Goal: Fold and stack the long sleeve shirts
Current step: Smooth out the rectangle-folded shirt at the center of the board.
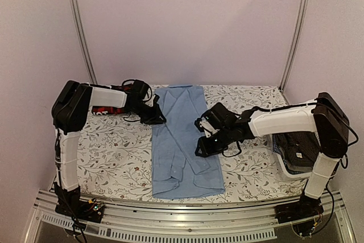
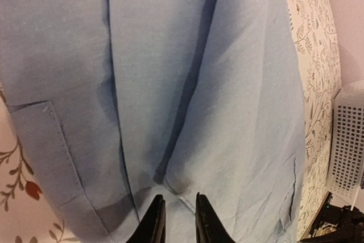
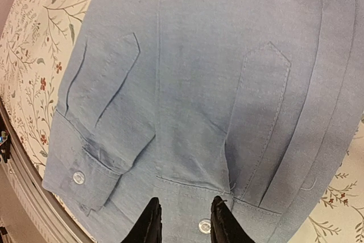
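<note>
Floral tablecloth [image 1: 114, 152] bears light blue shirt [image 1: 182, 135]; left claw [image 2: 177, 198] narrow, right claw [image 3: 185, 202] wider.

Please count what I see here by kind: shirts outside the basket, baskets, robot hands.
Shirts outside the basket: 2 (light blue shirt, red plaid shirt, which is partly hidden)
Baskets: 1 (white basket)
Hands: 2 (left hand, right hand)
Total: 5

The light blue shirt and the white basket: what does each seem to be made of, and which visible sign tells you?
Light blue shirt: woven cloth, likely cotton, matte; soft creases, stitched seams. Basket: probably hard plastic; rigid white perforated wall.
</note>
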Available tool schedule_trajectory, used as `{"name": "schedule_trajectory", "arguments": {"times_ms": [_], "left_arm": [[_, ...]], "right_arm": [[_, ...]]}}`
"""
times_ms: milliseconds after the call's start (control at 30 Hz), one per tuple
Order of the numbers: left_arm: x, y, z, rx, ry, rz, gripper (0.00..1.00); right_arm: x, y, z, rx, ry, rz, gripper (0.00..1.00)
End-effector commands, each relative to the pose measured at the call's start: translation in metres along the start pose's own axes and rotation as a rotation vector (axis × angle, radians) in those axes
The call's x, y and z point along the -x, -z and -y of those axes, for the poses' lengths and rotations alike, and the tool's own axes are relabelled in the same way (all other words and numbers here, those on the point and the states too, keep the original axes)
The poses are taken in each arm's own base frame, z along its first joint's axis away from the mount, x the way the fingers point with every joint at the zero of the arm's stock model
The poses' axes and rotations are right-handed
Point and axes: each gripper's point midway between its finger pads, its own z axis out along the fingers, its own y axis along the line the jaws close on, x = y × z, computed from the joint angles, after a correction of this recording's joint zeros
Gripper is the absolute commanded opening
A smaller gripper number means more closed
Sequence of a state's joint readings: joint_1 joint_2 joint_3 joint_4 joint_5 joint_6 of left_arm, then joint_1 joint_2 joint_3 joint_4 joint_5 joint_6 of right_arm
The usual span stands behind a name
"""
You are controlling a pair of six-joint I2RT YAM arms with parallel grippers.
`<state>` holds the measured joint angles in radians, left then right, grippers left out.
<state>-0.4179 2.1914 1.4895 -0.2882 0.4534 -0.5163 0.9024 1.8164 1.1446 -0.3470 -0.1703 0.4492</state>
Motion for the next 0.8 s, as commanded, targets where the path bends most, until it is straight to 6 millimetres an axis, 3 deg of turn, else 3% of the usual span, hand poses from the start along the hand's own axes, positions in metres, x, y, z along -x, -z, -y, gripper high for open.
{"name": "schedule_trajectory", "arguments": {"times_ms": [0,100,200,433,533,633,767], "left_arm": [[0.041,0.051,0.052,-0.043,-0.099,0.146,0.18],[0.052,0.057,0.074,-0.094,-0.139,0.185,0.18],[0.062,0.047,0.088,-0.143,-0.171,0.202,0.19],[0.088,-0.005,0.094,-0.256,-0.180,0.196,0.19],[0.102,-0.028,0.088,-0.283,-0.155,0.196,0.19],[0.114,-0.053,0.066,-0.265,-0.089,0.196,0.19],[0.128,-0.067,0.040,-0.261,0.018,0.217,0.19]], "right_arm": [[0.039,0.027,-0.012,0.012,-0.002,0.116,0.29],[0.047,0.026,-0.008,0.011,-0.022,0.127,0.29],[0.053,0.026,-0.003,0.013,-0.038,0.141,0.29],[0.059,0.037,0.013,0.031,-0.100,0.168,0.29],[0.057,0.042,0.016,0.030,-0.112,0.173,0.29],[0.053,0.044,0.017,0.031,-0.121,0.170,0.29],[0.048,0.048,0.018,0.031,-0.129,0.171,0.29]]}}
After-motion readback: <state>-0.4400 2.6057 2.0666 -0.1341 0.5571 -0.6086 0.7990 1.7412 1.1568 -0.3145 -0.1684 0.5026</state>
